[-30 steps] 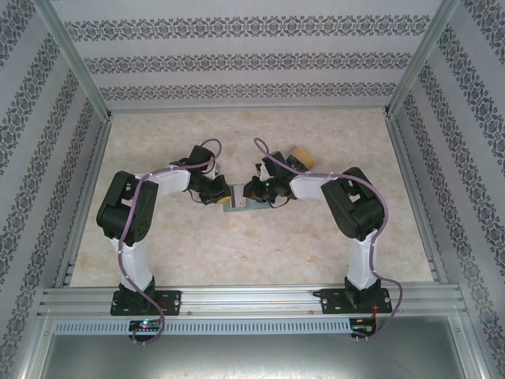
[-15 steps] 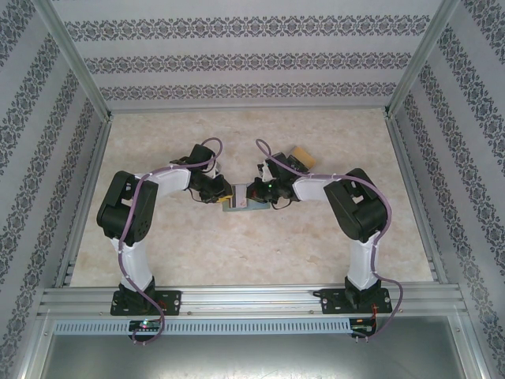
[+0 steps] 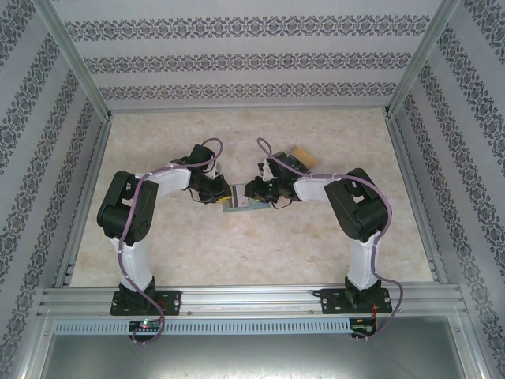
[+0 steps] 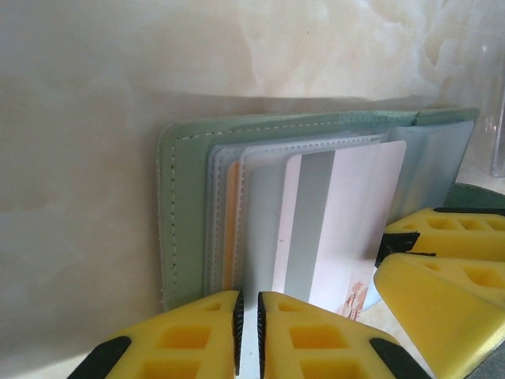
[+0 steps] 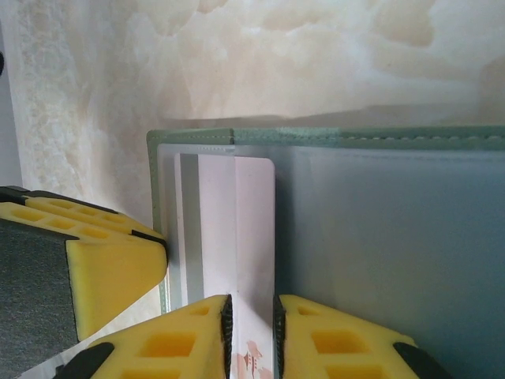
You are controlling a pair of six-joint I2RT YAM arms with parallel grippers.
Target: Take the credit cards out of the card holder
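Left gripper (image 4: 248,332), jaws nearly closed, pins wallet (image 4: 185,213) to surface (image 4: 79,118), likely against sliding; right gripper (image 5: 251,332) jaws slightly parted over pale card (image 5: 237,229) at lower centre, grip unclear.

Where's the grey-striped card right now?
In the left wrist view, right of centre: the striped card lies slightly tilted on the open card holder, its lower right edge beside the right gripper.

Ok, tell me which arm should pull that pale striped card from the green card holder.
Right. The right claw sits over the protruding pale card, fingers slightly apart, so it can likely grip and draw. The left claw pinches a sleeve of the card holder, steadying it.
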